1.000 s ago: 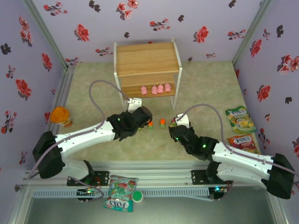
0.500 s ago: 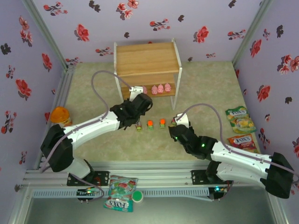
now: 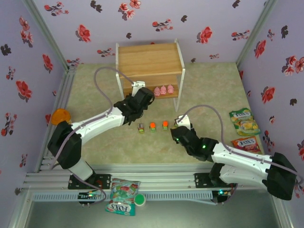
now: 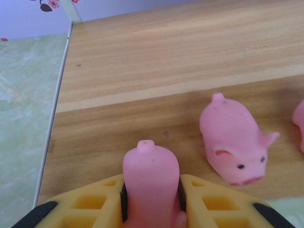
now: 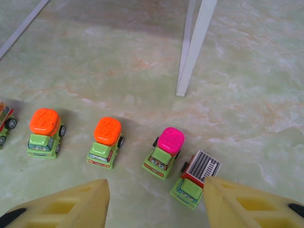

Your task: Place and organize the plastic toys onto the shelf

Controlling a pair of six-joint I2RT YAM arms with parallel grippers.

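Pink pig [image 4: 151, 166] clamped in left gripper [image 4: 152, 209], tail pointing away, over lower shelf board [image 4: 104, 137]. Free slot dead ahead, next pig [image 4: 232, 147] ahead-right. Right gripper [image 5: 154, 199] half-open, empty, toy cars [image 5: 107, 142] just ahead.

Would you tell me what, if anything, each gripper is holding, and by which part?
The left gripper pinches a pink pig by its two sides; the right gripper is open, holding nothing.

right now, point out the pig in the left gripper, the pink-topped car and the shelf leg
held pig [image 4: 151, 175]: left wrist view, its back
pink-topped car [image 5: 170, 139]: right wrist view, pink top
shelf leg [image 5: 194, 47]: right wrist view, mid-length
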